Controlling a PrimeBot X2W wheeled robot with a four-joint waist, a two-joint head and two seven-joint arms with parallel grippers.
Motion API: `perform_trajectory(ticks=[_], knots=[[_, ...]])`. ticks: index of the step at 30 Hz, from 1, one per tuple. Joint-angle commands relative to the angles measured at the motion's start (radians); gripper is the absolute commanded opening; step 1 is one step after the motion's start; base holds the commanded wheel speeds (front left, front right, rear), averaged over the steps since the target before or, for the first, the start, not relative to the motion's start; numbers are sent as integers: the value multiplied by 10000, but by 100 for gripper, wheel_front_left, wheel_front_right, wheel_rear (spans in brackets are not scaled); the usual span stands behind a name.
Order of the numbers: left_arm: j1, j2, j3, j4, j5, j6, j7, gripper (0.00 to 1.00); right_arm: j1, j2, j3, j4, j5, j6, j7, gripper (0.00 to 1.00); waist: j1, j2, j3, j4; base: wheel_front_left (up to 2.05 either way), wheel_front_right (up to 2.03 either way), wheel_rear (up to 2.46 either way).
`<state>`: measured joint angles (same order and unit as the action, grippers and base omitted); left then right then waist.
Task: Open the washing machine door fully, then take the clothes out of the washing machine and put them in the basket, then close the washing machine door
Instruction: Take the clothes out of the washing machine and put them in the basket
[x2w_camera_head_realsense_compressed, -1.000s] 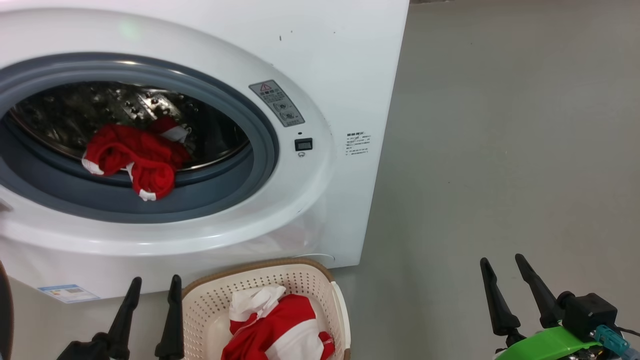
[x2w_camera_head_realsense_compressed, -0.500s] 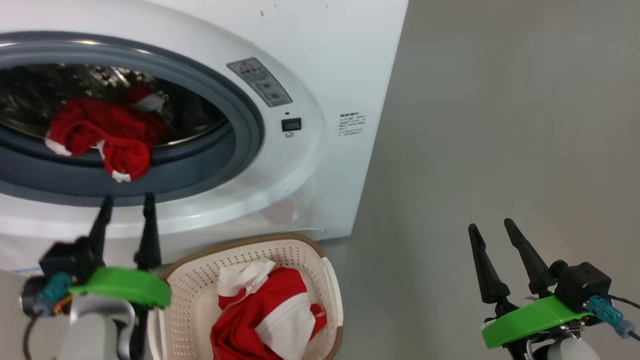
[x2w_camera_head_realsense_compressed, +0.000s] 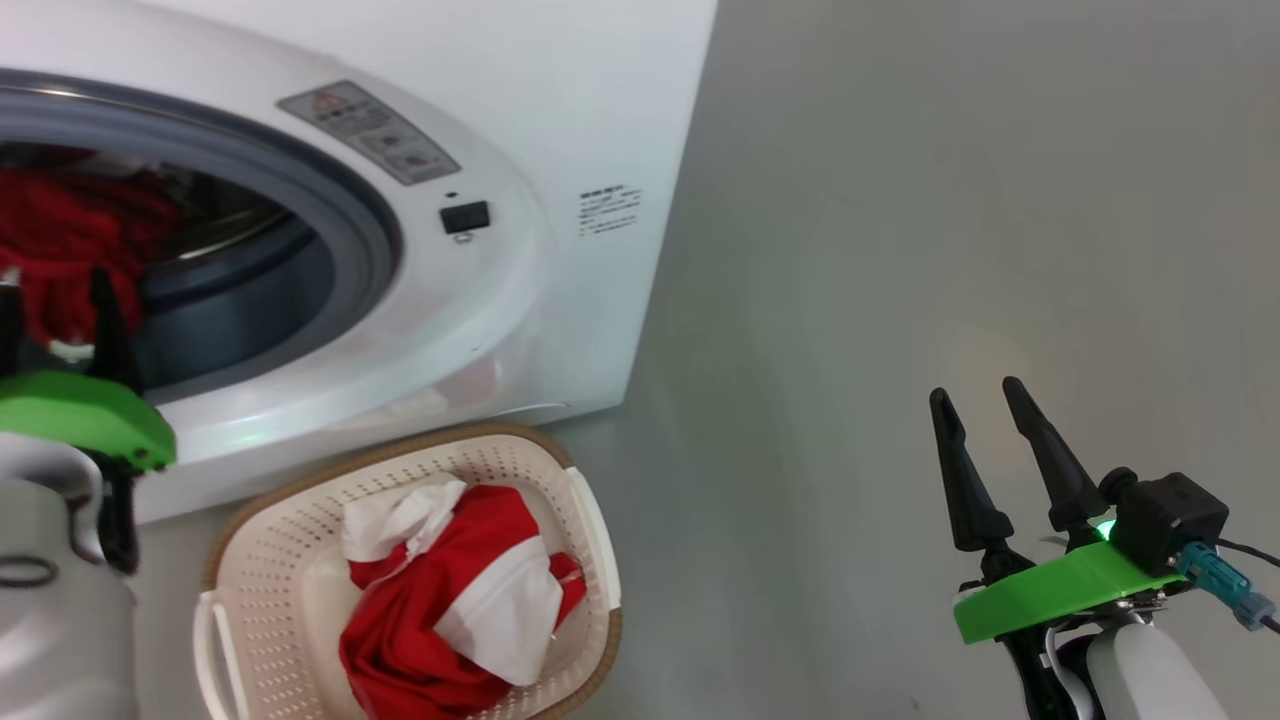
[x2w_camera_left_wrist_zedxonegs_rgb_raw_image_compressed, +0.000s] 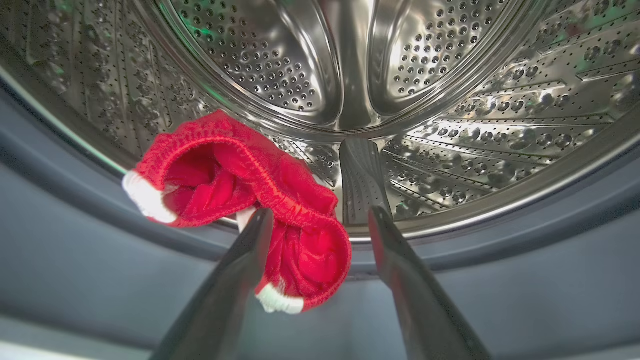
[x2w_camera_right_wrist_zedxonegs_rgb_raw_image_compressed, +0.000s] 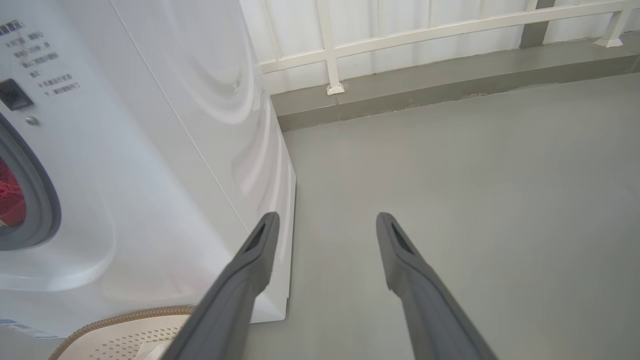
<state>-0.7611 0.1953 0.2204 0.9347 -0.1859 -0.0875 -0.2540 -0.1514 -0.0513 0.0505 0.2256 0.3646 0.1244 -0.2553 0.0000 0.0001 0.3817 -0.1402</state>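
Clothes (x2w_camera_head_realsense_compressed: 420, 640) are seen partly in the basket (x2w_camera_head_realsense_compressed: 450, 437) at lower left, partly in the washing machine (x2w_camera_head_realsense_compressed: 560, 100), ahead of the spread, empty left gripper (x2w_camera_left_wrist_zedxonegs_rgb_raw_image_compressed: 320, 211).

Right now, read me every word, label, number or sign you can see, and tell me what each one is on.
Grey label on the washing machine front: a red warning triangle; wording too blurred to read.
Small printed block further right: several lines, too small to read.
Blue-edged sticker at the machine's bottom edge: unreadable.
Nothing can be quoted.
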Motion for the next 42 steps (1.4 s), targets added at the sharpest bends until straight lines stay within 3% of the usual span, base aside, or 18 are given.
perform_trajectory(ticks=[1,6,16,22,23,25,26,37,42], knots=[[-498,669,265,250,32,99,-78,100,-227,6,338,-285,130,63,-65,100,0,-1,517,-497,0,0,0],[-1260,965,257,1047,84,240,-78,100,-347,8,400,-327,255,63,-65,100,0,-1,733,-609,0,0,0],[-2767,1528,270,2757,90,978,-78,100,-668,9,509,-448,475,63,-65,100,0,-1,1234,-748,0,0,0],[-2847,1681,168,3114,98,1002,-78,100,-654,10,567,-439,560,63,-65,100,0,-1,1225,-808,0,0,0],[-2855,1689,155,3159,89,994,-78,83,-650,10,571,-441,565,63,-65,100,0,-1,1220,-806,0,0,0],[-2879,1696,130,3209,76,1007,-78,7,-660,10,568,-449,570,63,-65,100,0,-1,1212,-787,0,0,0],[-2887,1688,119,3217,66,994,-78,0,-671,10,563,-451,570,63,-65,100,0,-1,1203,-774,0,0,0],[-2290,1215,190,1853,-84,736,-78,0,-633,10,480,-356,451,63,-65,100,0,-1,758,-446,0,0,0],[-1521,788,310,578,-107,348,-78,0,-502,10,457,-298,370,63,-65,100,0,-1,374,-228,0,0,0]])
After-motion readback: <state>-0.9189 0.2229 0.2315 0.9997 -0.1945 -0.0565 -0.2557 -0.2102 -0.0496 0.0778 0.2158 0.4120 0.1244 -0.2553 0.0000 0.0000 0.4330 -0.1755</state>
